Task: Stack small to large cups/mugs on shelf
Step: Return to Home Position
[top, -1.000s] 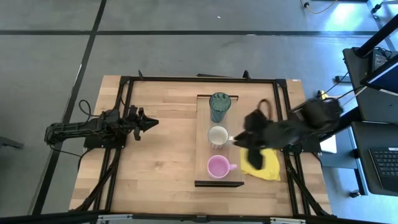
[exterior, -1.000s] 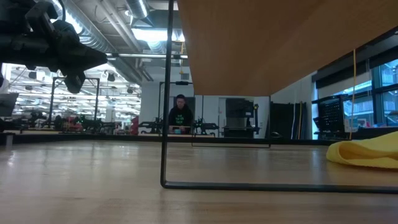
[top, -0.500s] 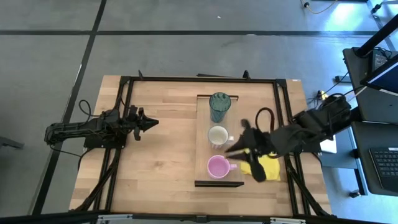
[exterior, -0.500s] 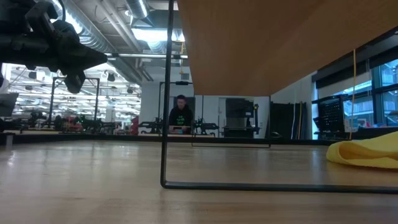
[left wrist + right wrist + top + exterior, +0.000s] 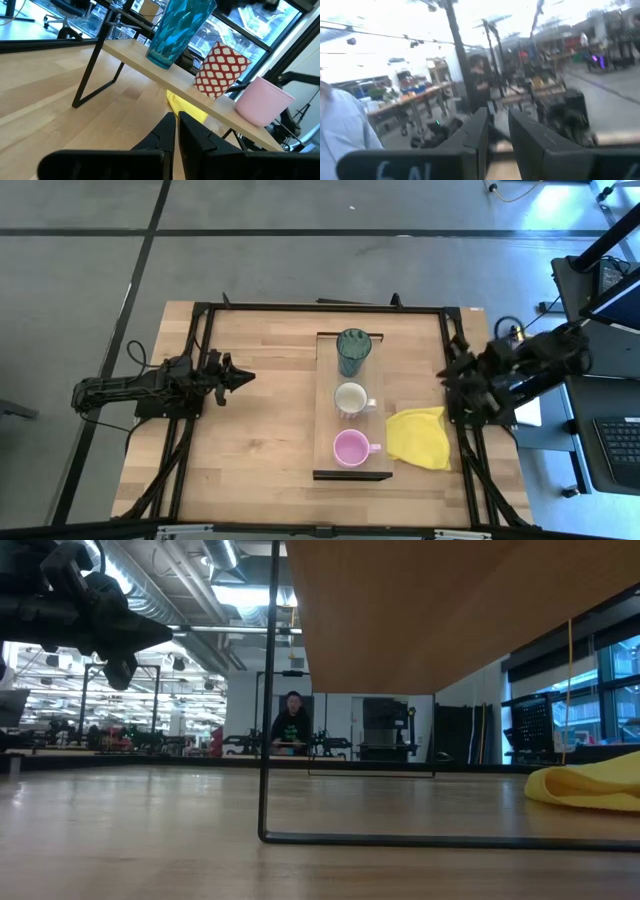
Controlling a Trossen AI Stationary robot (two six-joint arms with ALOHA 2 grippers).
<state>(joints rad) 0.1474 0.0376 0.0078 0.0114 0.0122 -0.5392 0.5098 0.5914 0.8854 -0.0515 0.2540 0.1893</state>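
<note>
On the shelf, a long light-wood board on a thin dark frame, three vessels stand in a row on their bases. The teal tumbler is at the far end, the white mug in the middle and the pink mug at the near end. In the left wrist view the middle mug shows a red pattern. My left gripper is shut, level, left of the shelf with nothing in it. My right gripper is drawn back at the table's right edge, open and holding nothing.
A yellow cloth lies on the tabletop just right of the shelf's near end. The table's dark frame rails run along both sides. In the low view a person stands far behind the table.
My right gripper has pulled away from the shelf's right side, beside the white mug, toward the table's right edge, tipping from pointing down to about level. The yellow cloth it hung over now shows whole. The cups have kept their places.
</note>
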